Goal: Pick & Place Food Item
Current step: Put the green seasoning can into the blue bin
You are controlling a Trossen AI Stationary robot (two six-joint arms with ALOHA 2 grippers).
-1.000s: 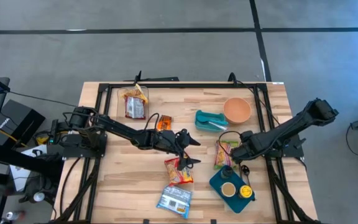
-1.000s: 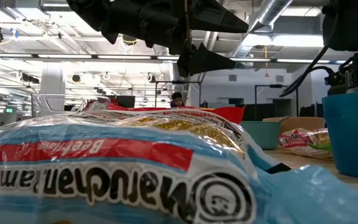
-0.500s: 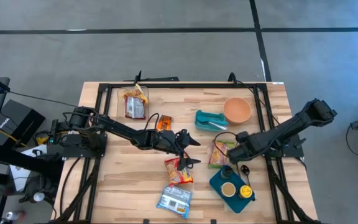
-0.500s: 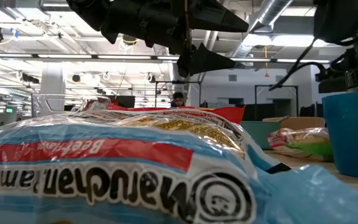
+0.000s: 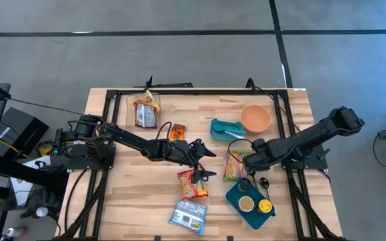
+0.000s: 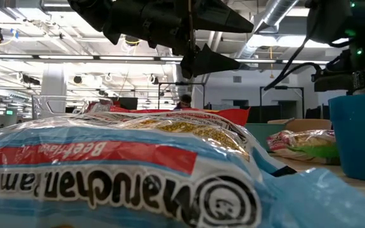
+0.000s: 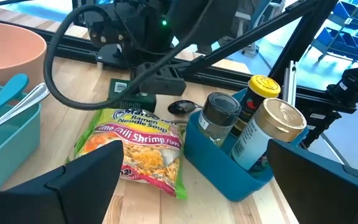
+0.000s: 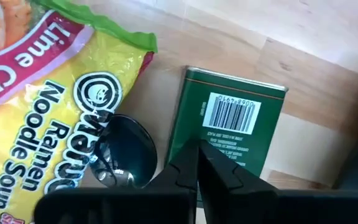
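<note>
High view, looking straight down on a pale wooden bench (image 5: 133, 201) with two dark arms reaching toward the middle. The right gripper (image 5: 246, 163) sits low at the edge of a yellow and green plastic packet of lime chili shrimp ramen (image 5: 232, 165), which lies flat between a teal tray of cutlery (image 5: 224, 128) and a dark blue caddy of jars (image 5: 250, 199). Its fingers are clenched together with nothing between them. From the right wrist camera, the closed tips rest over a flat green tin with a barcode (image 8: 232, 130) just beside the ramen packet, so this looks like a push or nudge rather than a grasp, though contact is hard to confirm.

The left gripper (image 5: 202, 161) hangs above the bench centre with its fingers spread wide and empty, just above a red and yellow snack packet (image 5: 192, 184). A blue and white noodle packet (image 5: 188, 215) lies nearer the front edge.

The step in hand seems to be pushing the ramen packet aside, clear of the green tin. Next, the right fingers would need to draw back from the packet, part and go to the green tin, or the waiting left gripper would need to descend on its own target.

Compared with a second ago, the right gripper has slid toward the bench centre, and the ramen packet has shifted with it. The left arm has not moved.
</note>
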